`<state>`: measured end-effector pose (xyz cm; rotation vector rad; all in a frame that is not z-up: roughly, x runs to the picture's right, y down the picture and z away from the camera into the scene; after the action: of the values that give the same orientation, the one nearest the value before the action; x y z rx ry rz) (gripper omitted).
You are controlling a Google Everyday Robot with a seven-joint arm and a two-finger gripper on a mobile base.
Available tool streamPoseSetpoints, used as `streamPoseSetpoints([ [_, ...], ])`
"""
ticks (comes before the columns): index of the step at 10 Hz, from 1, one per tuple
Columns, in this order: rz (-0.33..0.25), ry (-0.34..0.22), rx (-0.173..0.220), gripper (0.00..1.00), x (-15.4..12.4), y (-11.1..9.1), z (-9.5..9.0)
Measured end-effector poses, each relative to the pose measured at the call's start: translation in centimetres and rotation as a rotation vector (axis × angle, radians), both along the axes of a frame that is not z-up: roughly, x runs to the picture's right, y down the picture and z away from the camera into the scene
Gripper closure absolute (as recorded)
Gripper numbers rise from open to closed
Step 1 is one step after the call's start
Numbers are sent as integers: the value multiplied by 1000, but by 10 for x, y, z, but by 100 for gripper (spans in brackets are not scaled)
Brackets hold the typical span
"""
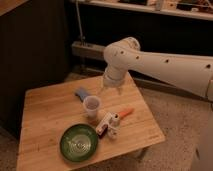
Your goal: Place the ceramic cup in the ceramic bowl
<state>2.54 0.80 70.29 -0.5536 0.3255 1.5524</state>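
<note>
The ceramic cup [92, 106], small and white with a darker inside, stands upright near the middle of the wooden table [45, 112]. The ceramic bowl [79, 142], dark green with pale rings, sits at the table's front edge, just in front and to the left of the cup. My gripper [112, 86] hangs from the white arm above the table's back edge. It is behind and to the right of the cup, apart from it, and holds nothing that I can see.
A blue item [81, 93] lies just behind the cup. A white boxy item with red and black marks [106, 123] and an orange item [126, 113] lie to the cup's right. A dark cabinet stands at the left, and a shelf unit behind.
</note>
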Motion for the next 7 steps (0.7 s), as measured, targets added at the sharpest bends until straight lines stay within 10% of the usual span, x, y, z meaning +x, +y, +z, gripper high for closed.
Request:
streamPoseSetpoints([
  [7, -21, -22, -129, 35, 4, 31, 56],
])
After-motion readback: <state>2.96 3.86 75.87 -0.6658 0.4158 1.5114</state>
